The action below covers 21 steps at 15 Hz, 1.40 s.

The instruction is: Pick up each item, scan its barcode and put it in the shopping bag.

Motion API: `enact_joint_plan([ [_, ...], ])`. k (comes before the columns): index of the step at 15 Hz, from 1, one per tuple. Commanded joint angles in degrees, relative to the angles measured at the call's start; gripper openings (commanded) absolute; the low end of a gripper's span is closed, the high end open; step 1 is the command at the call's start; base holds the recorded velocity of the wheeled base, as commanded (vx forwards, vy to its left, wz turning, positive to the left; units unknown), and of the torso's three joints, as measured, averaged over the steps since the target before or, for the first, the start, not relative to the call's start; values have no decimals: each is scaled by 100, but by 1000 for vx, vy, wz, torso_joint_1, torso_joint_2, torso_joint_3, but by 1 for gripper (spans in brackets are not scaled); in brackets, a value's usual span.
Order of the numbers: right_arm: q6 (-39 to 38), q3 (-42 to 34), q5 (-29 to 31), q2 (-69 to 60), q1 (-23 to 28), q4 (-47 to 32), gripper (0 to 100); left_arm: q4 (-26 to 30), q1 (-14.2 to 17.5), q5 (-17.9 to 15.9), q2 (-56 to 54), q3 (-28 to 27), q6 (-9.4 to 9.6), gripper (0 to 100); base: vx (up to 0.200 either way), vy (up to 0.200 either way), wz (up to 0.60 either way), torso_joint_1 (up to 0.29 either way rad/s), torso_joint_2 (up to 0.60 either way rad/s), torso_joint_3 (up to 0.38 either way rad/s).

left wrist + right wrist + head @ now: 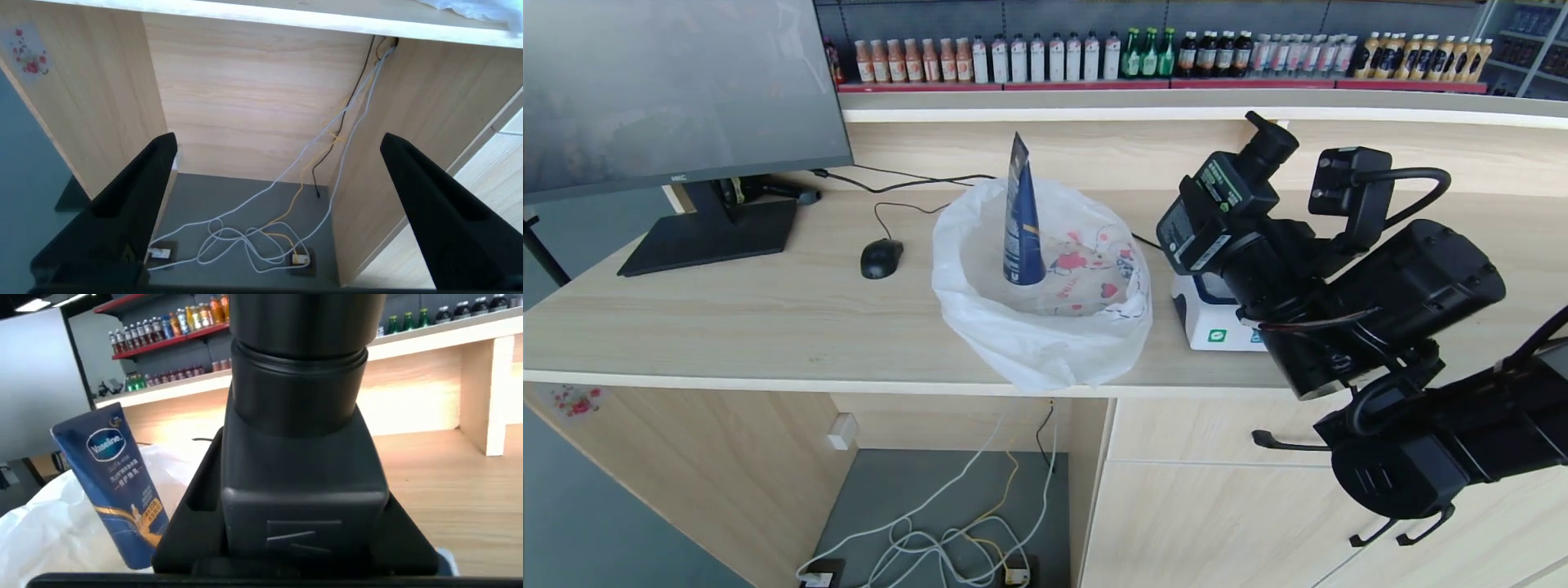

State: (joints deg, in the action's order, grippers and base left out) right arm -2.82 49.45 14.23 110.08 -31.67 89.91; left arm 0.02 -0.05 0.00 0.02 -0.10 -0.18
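Currently the dark blue squeeze tube (1023,220) stands upright, cap down, inside the white thin plastic shopping bag (1029,351), centre of the frame. I'd call that item bagged, so its pick, scan and drop look finished. I can't tell from these views whether more items are waiting, so I'd treat the task as at or near its end.

Left tool (279,147) hangs below the tabletop edge, jaws wide apart, nothing between them, facing the cable tangle (947,539) on the floor. Right tool (1217,220) sits at centre right over the white box scanner (1217,331), just beside the bag. It's partly closed, most likely on a held object.

The surface is a light wood-grain tabletop (727,318) with a raised ledge (1135,151) along the back. A dark flat monitor (670,90) on a black stand sits upper left, with a black mouse (881,258) between it and the bag. The room is a shop, with a row of bottles (1160,53) on a red-edged shelf across the top of the frame.
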Motion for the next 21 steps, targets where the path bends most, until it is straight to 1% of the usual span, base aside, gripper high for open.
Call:
enact_joint_plan([
  [1, 9, 21, 1, 92, -94, 9, 0, -2, 5, 0, -2, 1, 1, 100, 0, 200, 0, 2, 2, -2],
  [3, 27, 39, 1, 101, -94, 9, 0, -2, 5, 0, -2, 1, 1, 100, 0, 200, 0, 2, 0, 5],
  [11, 229, 30, 1, 57, -50, 9, 0, -2, 5, 0, -2, 1, 18, 100, 0, 0, 0, 0, 0, 0],
  [13, 229, -40, -16, 31, 47, 9, 0, -2, 5, 0, -2, 1, 27, 100, 0, 0, 0, 0, 0, 0],
  [15, 413, 30, -192, 57, 293, 9, 0, -2, 5, 0, -2, 1, 18, 100, 0, 0, 0, 0, 0, 0],
  [16, 440, 92, -227, 66, 416, -122, 0, -2, 5, 0, -2, 1, 18, 100, 0, 0, 0, 0, 0, 0],
  [19, 449, 654, -236, -154, 539, -1634, 0, -2, 5, 0, -2, 1, 18, 100, 0, 0, 0, 0, 0, 0],
  [21, 449, 883, -245, -92, 653, -2214, 0, -2, 5, 0, -2, 1, 18, 100, 0, 0, 0, 0, 0, 0],
])
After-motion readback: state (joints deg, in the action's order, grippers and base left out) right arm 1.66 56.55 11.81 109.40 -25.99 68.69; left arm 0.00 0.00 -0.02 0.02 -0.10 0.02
